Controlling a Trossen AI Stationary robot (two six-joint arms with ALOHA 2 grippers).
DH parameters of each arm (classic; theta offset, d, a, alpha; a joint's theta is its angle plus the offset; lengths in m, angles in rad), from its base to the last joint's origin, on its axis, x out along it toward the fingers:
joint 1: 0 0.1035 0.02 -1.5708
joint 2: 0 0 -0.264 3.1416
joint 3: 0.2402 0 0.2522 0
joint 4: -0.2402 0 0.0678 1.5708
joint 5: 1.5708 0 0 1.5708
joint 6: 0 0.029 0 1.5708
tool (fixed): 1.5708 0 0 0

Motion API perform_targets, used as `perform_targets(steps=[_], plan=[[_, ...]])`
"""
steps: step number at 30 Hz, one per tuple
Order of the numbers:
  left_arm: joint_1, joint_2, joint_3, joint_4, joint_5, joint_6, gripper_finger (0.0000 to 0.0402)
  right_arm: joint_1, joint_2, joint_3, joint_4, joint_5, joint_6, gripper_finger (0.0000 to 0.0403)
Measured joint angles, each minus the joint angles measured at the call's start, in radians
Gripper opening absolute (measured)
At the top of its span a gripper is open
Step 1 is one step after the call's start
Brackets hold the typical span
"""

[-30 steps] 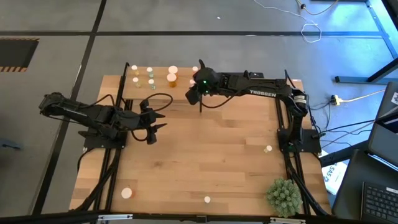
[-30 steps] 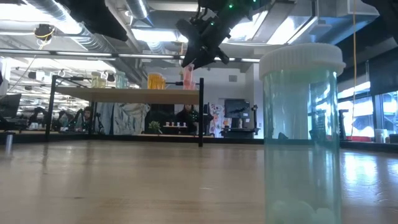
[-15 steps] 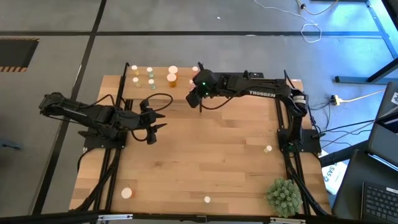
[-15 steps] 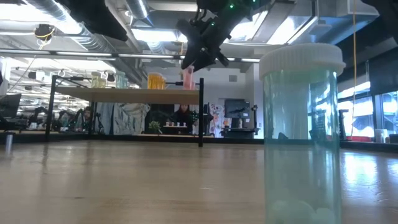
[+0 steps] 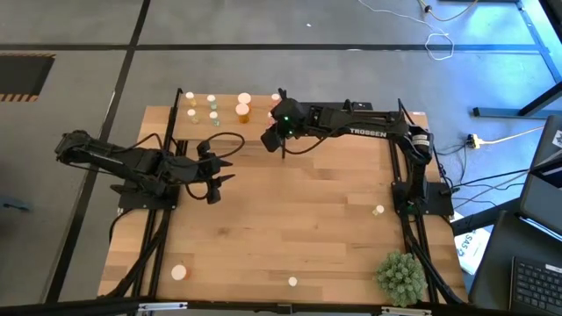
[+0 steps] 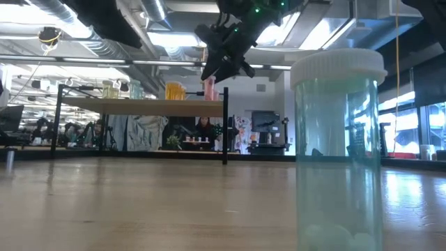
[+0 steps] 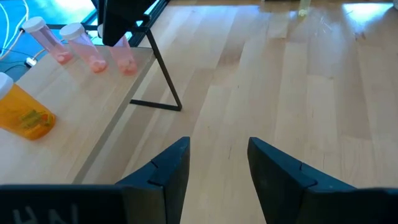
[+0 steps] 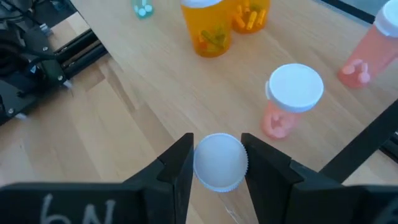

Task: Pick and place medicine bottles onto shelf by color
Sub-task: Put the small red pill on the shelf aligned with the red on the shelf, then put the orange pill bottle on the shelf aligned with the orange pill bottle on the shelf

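The right gripper (image 8: 216, 163) is pinching a pink bottle (image 8: 219, 160) by its cap, upright, over the shelf (image 5: 226, 123) corner, just beside two other pink bottles (image 8: 287, 99). The left gripper (image 7: 217, 163) is waiting near the shelf, fingers spread, holding nothing.

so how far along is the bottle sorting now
Done: orange bottles and pink bottles already stand on the light wooden shelf. In hand: the right gripper holds a white-capped bottle over the shelf's pink end. Left: loose small bottles on the table. The left gripper waits, open.
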Motion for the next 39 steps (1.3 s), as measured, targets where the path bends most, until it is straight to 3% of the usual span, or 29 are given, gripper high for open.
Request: perform_targets(steps=[22, 39], plan=[[0.000, 0.000, 0.000, 0.000, 0.000, 0.000, 0.0156, -0.008, 0.005, -0.001, 0.005, 0.000, 0.021, 0.0192], [0.000, 0.000, 0.000, 0.000, 0.000, 0.000, 0.0156, -0.007, 0.003, -0.001, 0.006, 0.051, -0.025, 0.0194]])
